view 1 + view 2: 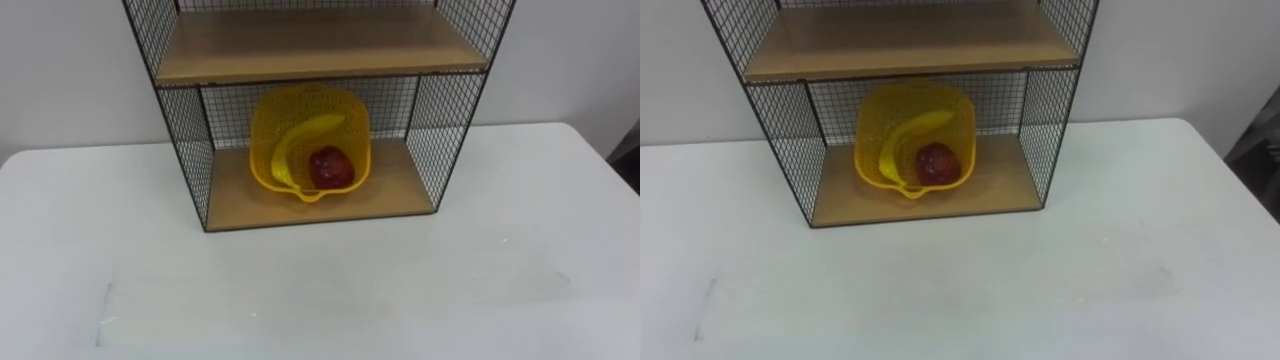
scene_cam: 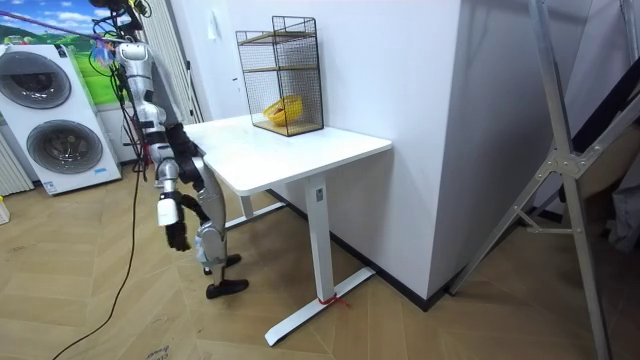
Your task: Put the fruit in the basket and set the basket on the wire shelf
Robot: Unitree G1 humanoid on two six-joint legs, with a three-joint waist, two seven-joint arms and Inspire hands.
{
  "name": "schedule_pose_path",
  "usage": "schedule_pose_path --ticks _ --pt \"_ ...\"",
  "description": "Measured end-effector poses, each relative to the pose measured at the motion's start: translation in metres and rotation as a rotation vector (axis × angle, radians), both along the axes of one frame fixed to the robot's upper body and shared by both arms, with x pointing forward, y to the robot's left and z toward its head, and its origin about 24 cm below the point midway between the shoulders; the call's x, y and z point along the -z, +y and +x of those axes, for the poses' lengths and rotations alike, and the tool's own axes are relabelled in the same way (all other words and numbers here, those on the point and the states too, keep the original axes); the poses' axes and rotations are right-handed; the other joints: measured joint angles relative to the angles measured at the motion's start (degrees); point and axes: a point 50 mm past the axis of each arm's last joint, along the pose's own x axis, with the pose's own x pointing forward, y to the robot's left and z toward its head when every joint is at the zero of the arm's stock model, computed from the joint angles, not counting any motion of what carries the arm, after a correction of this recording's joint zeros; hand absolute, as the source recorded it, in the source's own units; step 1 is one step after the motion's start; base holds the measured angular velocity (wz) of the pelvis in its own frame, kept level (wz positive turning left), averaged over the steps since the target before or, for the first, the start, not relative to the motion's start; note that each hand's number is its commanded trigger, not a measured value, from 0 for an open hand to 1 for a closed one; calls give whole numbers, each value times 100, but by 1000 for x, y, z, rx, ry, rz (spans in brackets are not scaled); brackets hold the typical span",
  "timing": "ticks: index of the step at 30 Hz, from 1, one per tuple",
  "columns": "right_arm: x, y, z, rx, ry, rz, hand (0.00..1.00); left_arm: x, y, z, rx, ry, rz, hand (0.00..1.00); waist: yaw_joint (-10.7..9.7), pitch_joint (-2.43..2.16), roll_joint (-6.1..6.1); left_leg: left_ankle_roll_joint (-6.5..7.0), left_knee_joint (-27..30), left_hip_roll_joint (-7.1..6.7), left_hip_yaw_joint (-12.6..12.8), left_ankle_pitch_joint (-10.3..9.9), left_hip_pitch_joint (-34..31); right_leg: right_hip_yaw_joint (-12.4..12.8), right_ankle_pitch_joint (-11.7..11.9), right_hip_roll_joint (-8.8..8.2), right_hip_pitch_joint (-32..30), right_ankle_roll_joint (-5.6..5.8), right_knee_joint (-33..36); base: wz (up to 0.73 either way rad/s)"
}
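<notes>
A yellow mesh basket (image 1: 262,130) stands in the lower level of the black wire shelf (image 1: 390,192), tipped up against the back mesh. Inside it a banana (image 1: 300,135) curves along the left, and a dark red apple (image 1: 331,168) lies at the lower right. The shelf stands at the back of the white table (image 1: 320,290), against the wall. In the room view the robot stands off the table's end at the room view's left, facing the shelf (image 2: 280,60), and its right hand (image 2: 176,232) hangs low beside its body, well away from the basket (image 2: 283,110).
The shelf's upper wooden board (image 1: 310,45) is bare. Two washing machines (image 2: 50,120) stand behind the robot at the room view's left. A metal frame (image 2: 560,180) leans at the room view's right, beyond the white wall.
</notes>
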Motion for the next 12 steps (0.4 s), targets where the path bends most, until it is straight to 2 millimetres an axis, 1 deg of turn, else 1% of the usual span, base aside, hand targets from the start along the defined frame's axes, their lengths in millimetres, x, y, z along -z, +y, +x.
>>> schedule_pose_path --ticks 1,2,4,5,6,7,8,9,12 --pt "2 0 10 -119 14 34 0 3 -4 12 111 3 -37 0 -1 6 2 -30 -14 2 -4 21 28 32 17 20 7 -12 -14 -20" --pt "3 1 15 -171 20 47 0 4 -6 17 159 3 -51 0 -18 10 -2 -51 -27 3 -6 36 51 43 22 26 19 -18 -22 -16" --pt "5 3 33 -333 25 85 0 8 -11 41 296 -9 -95 0 -38 54 2 -53 -33 13 -11 40 122 15 44 45 106 -31 -76 -3" --pt "5 3 37 -350 25 90 0 9 -13 46 313 -14 -103 0 -42 63 7 -52 -33 13 -11 40 124 23 44 50 107 -30 -77 0" --pt "6 4 44 -371 19 94 0 10 -16 52 346 -17 -123 0 -56 83 10 -49 -33 15 -8 39 128 33 47 59 104 -30 -80 -4" --pt "6 5 51 -386 5 96 0 11 -19 52 367 -2 -139 0 -59 106 14 -47 -33 17 -7 38 121 41 47 63 92 -30 -79 -4" --pt "6 5 54 -392 -5 95 0 11 -20 52 381 8 -146 0 -62 114 17 -47 -33 18 -5 38 110 43 47 64 80 -30 -81 0" --pt "7 5 62 -406 -30 93 0 12 -22 52 408 25 -157 0 -76 134 19 -47 -33 22 -5 38 86 51 47 69 65 -31 -99 0" --pt "8 9 72 -461 -59 125 0 13 -24 54 445 43 -168 0 -41 155 26 -60 -29 40 4 49 55 93 101 113 31 -43 -174 -3"
